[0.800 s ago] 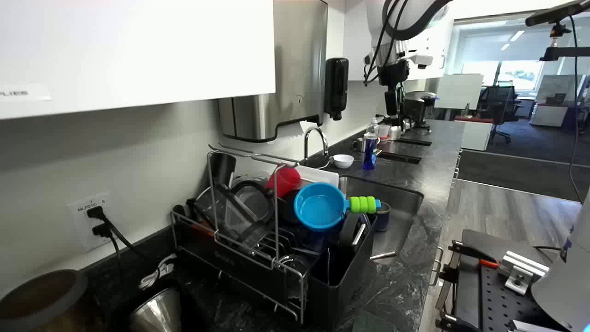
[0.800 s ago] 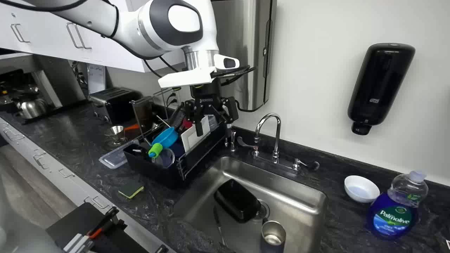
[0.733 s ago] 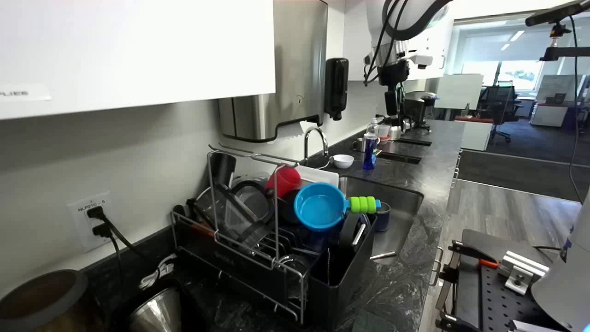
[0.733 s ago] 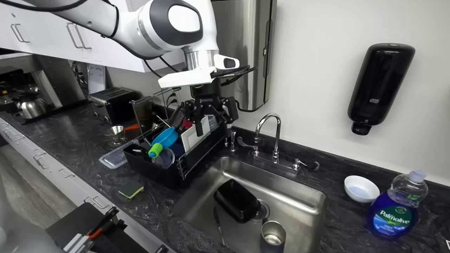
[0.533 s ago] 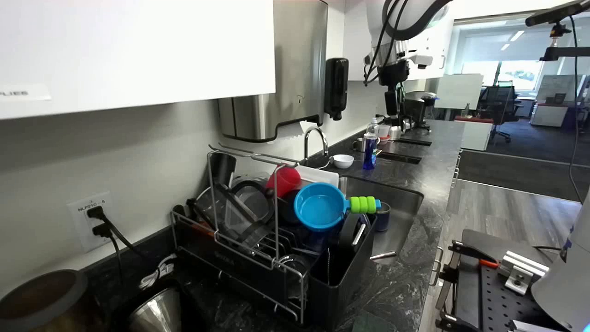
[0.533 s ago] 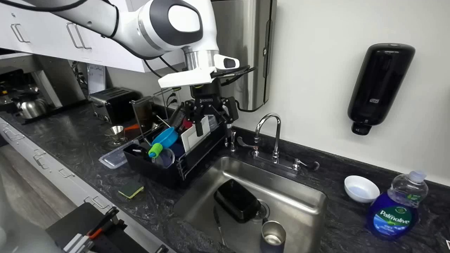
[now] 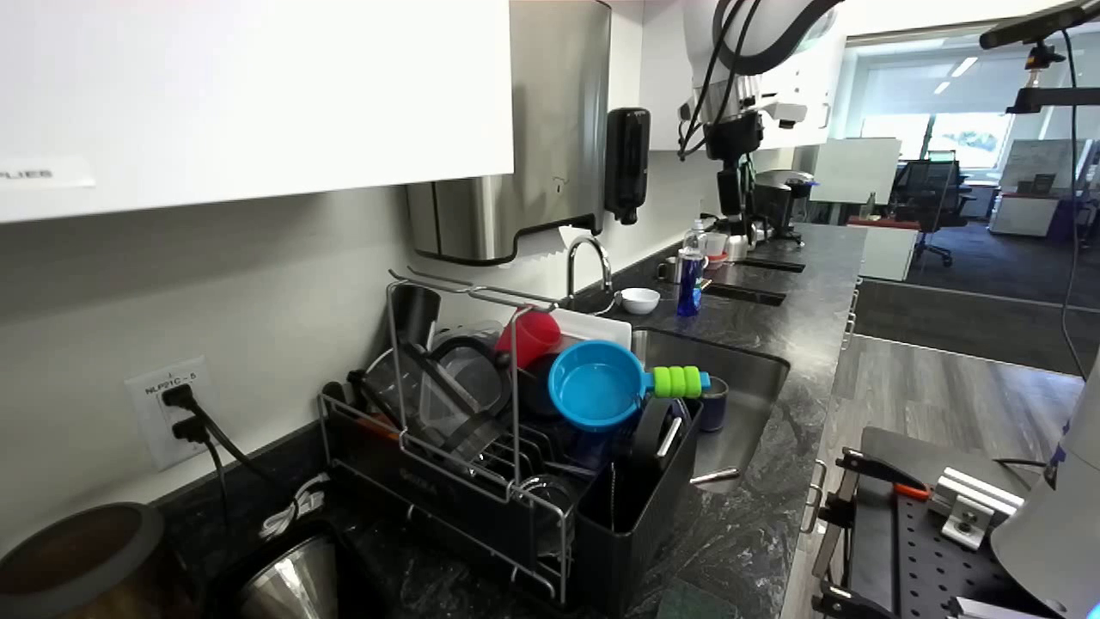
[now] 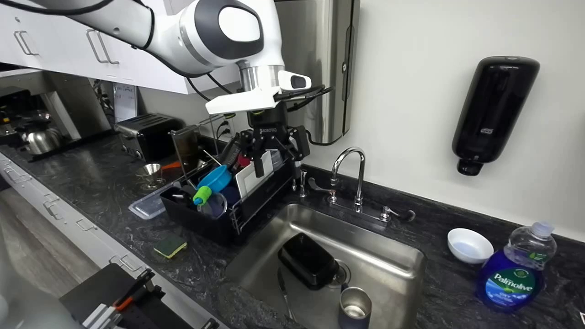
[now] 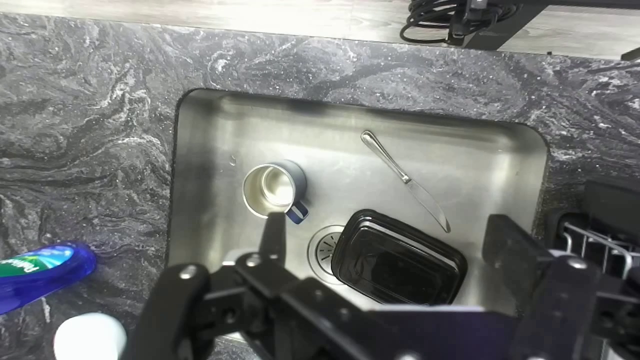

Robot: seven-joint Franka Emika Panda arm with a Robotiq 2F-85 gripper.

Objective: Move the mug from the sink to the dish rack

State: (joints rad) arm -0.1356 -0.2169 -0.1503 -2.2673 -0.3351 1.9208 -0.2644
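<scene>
From my end, I had the gripper [image 9: 385,225] spread wide over the sink [image 9: 340,155]. The mug [image 9: 274,189] stood upright in it, near the drain [image 9: 325,252] and black tub [image 9: 400,260]; the loaded rack [image 7: 464,503] sat just beside.

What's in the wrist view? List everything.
Rectangular steel sink: 1, silver, centre
Round metal drain: 1, silver, sink floor
Cylindrical metal mug: 1, blue, in sink
Slim metal knife: 1, silver, in sink
Glossy rectangular container: 1, black, in sink
Plastic soap bottle: 1, blue, left edge
Round bowl: 1, white, lower left
Marbled counter: 1, grey, around sink
Wire dish rack: 1, black and silver, right
Wood-look floor: 1, pale, top
Cable coil: 1, black, top right
Angular frame: 1, black, top right
Gripper: 1, black, bottom, open
</scene>
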